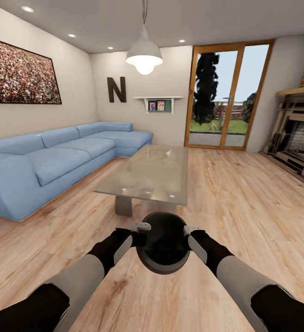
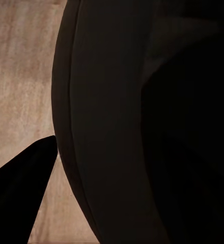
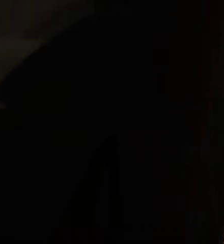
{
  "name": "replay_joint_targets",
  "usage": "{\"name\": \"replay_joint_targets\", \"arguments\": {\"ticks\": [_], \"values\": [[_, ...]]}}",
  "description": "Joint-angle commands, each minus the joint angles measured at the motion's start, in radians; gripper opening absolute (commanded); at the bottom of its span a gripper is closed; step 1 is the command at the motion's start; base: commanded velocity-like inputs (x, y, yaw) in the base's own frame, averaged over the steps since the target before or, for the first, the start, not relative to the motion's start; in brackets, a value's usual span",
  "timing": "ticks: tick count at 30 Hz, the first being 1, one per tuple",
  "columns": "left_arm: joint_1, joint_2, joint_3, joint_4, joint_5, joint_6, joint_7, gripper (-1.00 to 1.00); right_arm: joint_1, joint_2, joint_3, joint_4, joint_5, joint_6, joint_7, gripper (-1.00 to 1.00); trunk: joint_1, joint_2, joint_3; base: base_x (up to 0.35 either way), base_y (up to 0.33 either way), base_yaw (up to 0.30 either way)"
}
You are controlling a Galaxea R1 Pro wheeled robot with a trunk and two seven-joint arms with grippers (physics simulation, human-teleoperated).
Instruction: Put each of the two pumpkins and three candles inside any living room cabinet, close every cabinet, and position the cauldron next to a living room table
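Cauldron between both grippers

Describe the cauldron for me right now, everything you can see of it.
The cauldron is a round, matte black pot with bulging sides and a greyer rim. It is held off the wooden floor between the left gripper and the right gripper, one at each side, just short of the coffee table.
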Motion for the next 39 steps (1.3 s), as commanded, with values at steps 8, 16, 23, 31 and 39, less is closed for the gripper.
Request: {"name": "replay_joint_targets", "arguments": {"ticks": [8, 16, 23, 31, 39], "values": [[-0.001, 0.001, -0.018, -0.016, 0.021, -0.016, 0.006, -1.00, -0.001, -0.007, -0.001, 0.001, 0.014, 0.008, -0.011, -1.00, 0.000, -0.001, -0.001, 0.066, 0.281, 0.026], [-0.001, 0.001, -0.018, -0.016, 0.021, -0.016, 0.006, -1.00, -0.001, -0.007, -0.001, 0.001, 0.014, 0.008, -0.011, -1.00, 0.000, -0.001, -0.001, 0.264, 0.234, 0.000], [-0.001, 0.000, -0.018, -0.016, 0.021, -0.017, 0.006, -1.00, -0.001, -0.007, -0.001, 0.001, 0.014, 0.008, -0.011, -1.00, 0.000, -0.001, -0.001, 0.138, 0.074, 0.000], [-0.001, 0.001, -0.018, -0.016, 0.021, -0.017, 0.006, -1.00, -0.001, -0.006, -0.001, 0.001, 0.014, 0.007, -0.011, -1.00, 0.000, -0.001, -0.001, 0.112, 0.000, 0.000], [-0.001, 0.001, -0.018, -0.017, 0.021, -0.018, 0.006, -1.00, -0.001, -0.006, -0.001, 0.001, 0.014, 0.007, -0.011, -1.00, 0.000, -0.001, -0.001, 0.035, 0.000, -0.002]]}}
